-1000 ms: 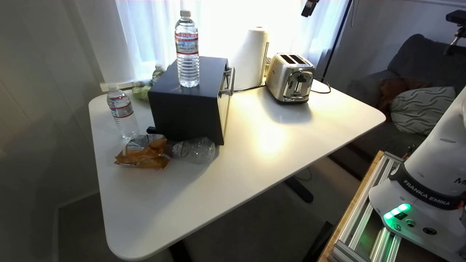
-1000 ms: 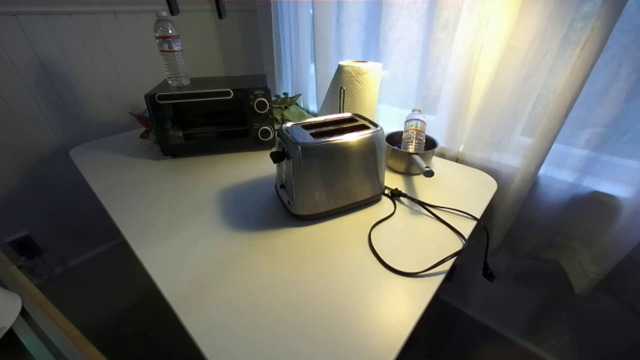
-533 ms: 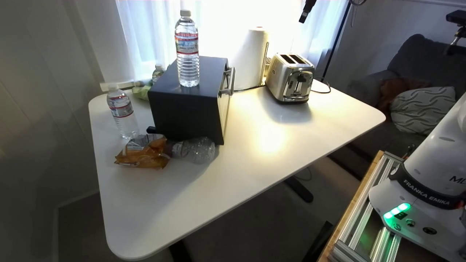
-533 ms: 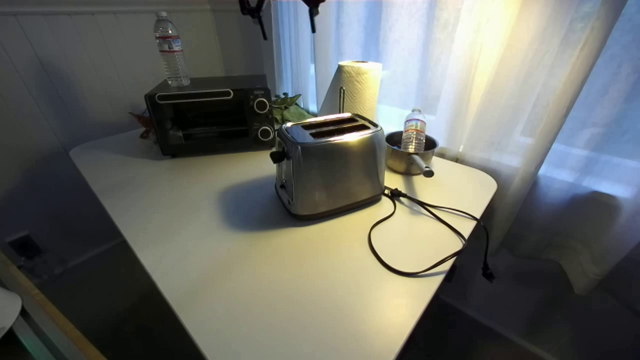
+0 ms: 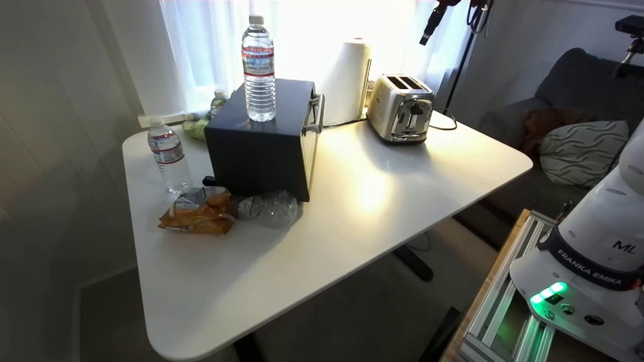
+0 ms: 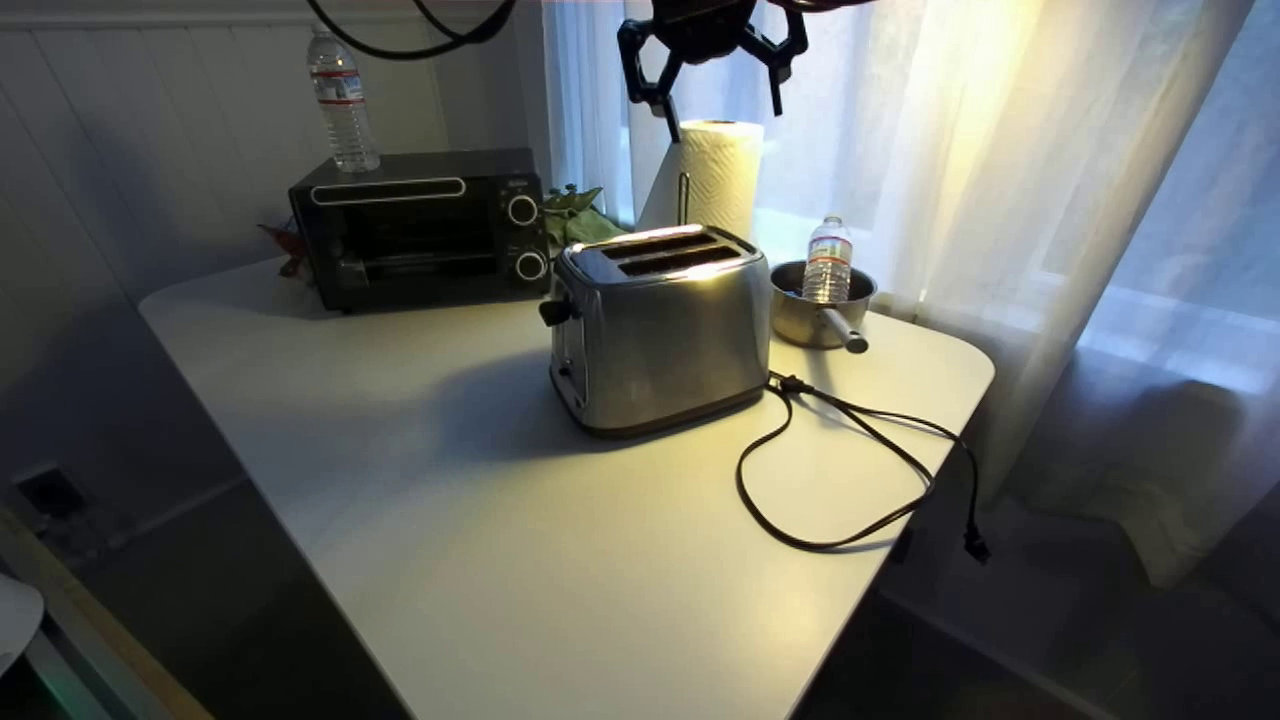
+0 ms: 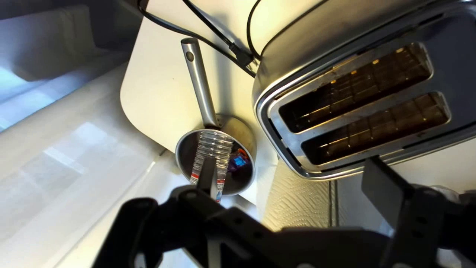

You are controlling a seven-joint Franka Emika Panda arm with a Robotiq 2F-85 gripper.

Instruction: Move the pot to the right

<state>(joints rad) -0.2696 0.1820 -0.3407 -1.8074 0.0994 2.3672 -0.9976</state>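
The pot point(image 6: 798, 326) is a small round metal saucepan with a long handle. It stands on the white table behind the toaster in an exterior view. A water bottle point(image 6: 828, 262) leans upright inside it. In the wrist view the pot point(image 7: 242, 134) is left of the toaster, its handle pointing up the picture. The bottle point(image 7: 215, 143) and a purple packet point(image 7: 238, 160) are inside it. My gripper point(image 6: 726, 120) is open and empty, in the air above the toaster and in front of the paper towel roll. In an exterior view the gripper point(image 5: 425, 38) shows high; the pot is plainly visible there.
The chrome toaster point(image 6: 665, 340) stands close beside the pot, its black cord point(image 6: 745, 490) looped on the table. A paper towel roll point(image 6: 722, 180), a black toaster oven point(image 6: 420, 235) with a bottle on top, and a snack bag point(image 5: 201, 213) are also on the table point(image 5: 241, 286).
My gripper has come down from the top edge and moved right, toward the pot's side, in an exterior view. It stays open. The pot and the other objects have not moved.
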